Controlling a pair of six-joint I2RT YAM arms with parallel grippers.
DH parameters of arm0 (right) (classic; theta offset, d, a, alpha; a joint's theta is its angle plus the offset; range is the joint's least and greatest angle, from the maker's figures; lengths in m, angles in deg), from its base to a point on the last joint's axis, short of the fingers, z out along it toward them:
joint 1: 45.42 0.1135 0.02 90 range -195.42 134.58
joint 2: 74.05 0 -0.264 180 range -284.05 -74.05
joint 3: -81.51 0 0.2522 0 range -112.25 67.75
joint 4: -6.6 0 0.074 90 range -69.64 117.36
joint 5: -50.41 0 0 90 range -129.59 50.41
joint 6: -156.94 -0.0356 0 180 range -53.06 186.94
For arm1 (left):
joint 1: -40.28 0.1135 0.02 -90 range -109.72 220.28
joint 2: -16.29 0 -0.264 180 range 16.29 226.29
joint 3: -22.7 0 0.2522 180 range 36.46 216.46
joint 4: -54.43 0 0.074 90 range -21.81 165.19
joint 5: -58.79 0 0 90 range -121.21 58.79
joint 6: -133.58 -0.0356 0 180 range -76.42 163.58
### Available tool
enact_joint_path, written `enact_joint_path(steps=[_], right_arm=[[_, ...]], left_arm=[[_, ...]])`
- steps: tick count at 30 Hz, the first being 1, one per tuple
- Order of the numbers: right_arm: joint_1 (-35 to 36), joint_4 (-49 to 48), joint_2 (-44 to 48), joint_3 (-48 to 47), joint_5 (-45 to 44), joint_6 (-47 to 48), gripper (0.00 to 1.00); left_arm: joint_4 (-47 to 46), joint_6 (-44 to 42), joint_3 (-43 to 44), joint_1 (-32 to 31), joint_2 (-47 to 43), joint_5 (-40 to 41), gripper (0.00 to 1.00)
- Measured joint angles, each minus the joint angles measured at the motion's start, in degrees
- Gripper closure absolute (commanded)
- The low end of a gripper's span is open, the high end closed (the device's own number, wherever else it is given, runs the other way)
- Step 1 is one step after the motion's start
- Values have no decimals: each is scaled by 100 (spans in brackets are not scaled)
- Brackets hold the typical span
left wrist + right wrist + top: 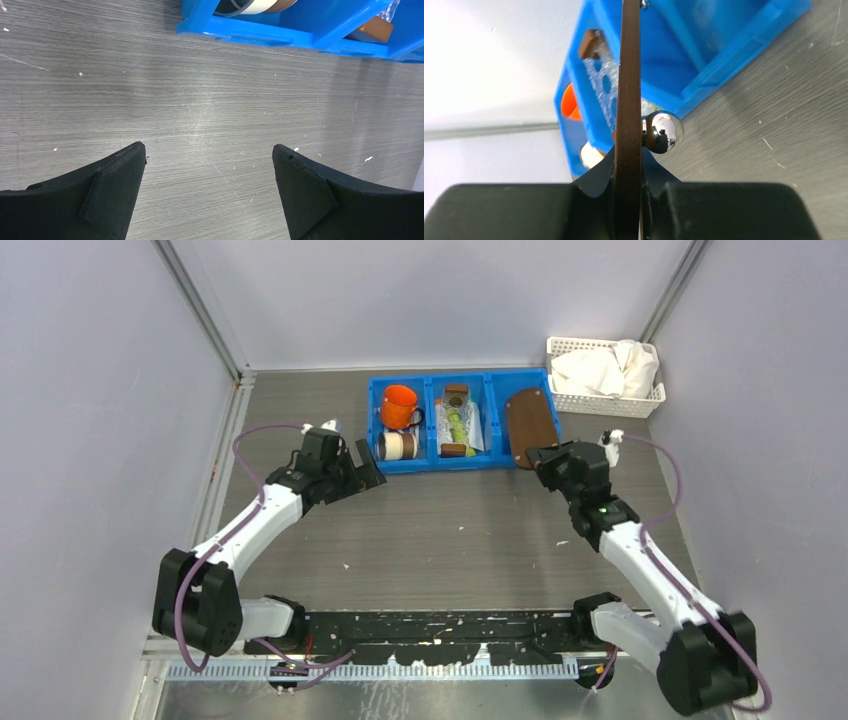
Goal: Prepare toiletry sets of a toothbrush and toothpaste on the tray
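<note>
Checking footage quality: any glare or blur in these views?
Top external: evenly lit, sharp. Left wrist: pale sheen on the table between the open jaws. Right wrist: wall blown out white; the chrome ball on the tray mirrors bright lights.

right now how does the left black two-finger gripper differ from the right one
The left gripper is open and empty; the right gripper is shut on the edge of the dark-brown wooden oval tray. The left hangs over grey table; the right is at the right end of the blue plastic bin. Both are near the bin's front.
</note>
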Motion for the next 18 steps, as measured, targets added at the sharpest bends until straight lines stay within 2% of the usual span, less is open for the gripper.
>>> enact_joint_path(steps=[5,10,14,18], right_arm=[[0,1926,1532,-946,317,1108,99],[-2,3320,2555,-1543,975,1620,99],[0,4026,2677,-1604,2011,1751,99],[2,4511,2291,-1405,3185,1902,99]], left_arm=[[9,-42,-4,0,-59,7,2],[44,-151,-4,2,-111,24,2],[122,-190,-4,0,-153,24,3],[201,-225,0,0,-162,20,3]])
